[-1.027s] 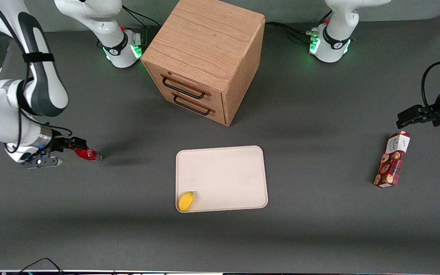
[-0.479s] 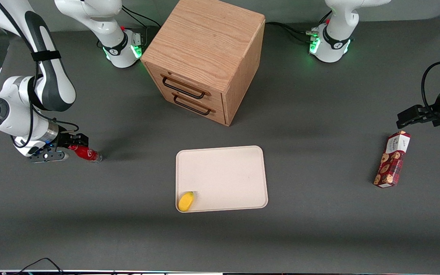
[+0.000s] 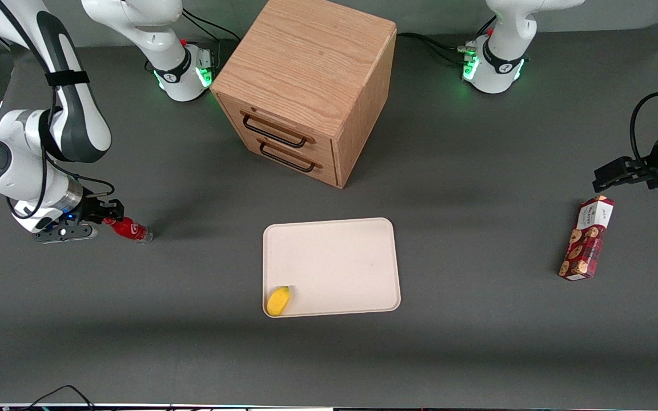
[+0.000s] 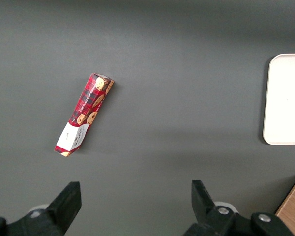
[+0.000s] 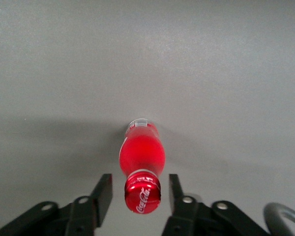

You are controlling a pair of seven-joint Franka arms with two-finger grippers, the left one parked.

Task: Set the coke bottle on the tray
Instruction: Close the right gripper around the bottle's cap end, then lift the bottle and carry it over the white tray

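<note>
My tool (image 5: 140,189) sits well above the working arm's end of the dark grey bench (image 3: 477,342), fingers spread wide either side of the red cap, not gripping, so they can close on it. The small red coke bottle (image 5: 141,160) stands on the bench, well apart from the flat cream-white rectangular tray (image 3: 334,262), which carries a small yellow piece (image 3: 278,301) in one corner.

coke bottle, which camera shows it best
The right wrist view: the small red coke bottle with white script stands on the grey table, cap between the open fingers of the hand. The front view shows it small, cap end hidden by the hand. The left wrist view misses it.
</note>
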